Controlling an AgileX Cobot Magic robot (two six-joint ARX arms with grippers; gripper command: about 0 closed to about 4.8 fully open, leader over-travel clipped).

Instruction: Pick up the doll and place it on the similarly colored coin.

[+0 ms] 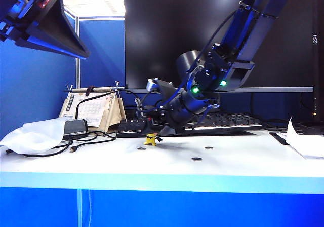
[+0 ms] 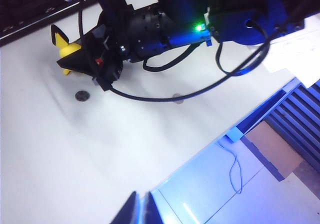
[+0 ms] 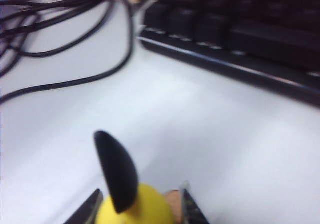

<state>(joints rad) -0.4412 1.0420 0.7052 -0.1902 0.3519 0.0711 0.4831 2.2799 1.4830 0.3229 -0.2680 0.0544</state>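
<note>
— How many dolls and coins do you count?

— One doll, bright yellow with a black-tipped ear. In the exterior view three small round coins lie on the desk: one just in front of the doll, one nearer the front edge, one further right. At this size I cannot tell which is the similarly colored coin. The left wrist view shows a dark coin near the doll and another coin, half hidden under a cable.

— Where is the doll?

— Down at the desk surface, left of centre and in front of the keyboard. The right tool is part open around it; in the right wrist view its two dark fingertips flank the yellow body. Whether the doll touches the desk I cannot tell.

— And the other tool?

— The left tool hangs high above the desk's front edge, grasping nothing, its two fingers nearly together.

— The surroundings?

— A white desk with a blue front. Behind it stand one large black monitor and blue partition walls. On the left are a desk calendar, black cables and a white cloth. One sheet of paper lies on the right.
</note>
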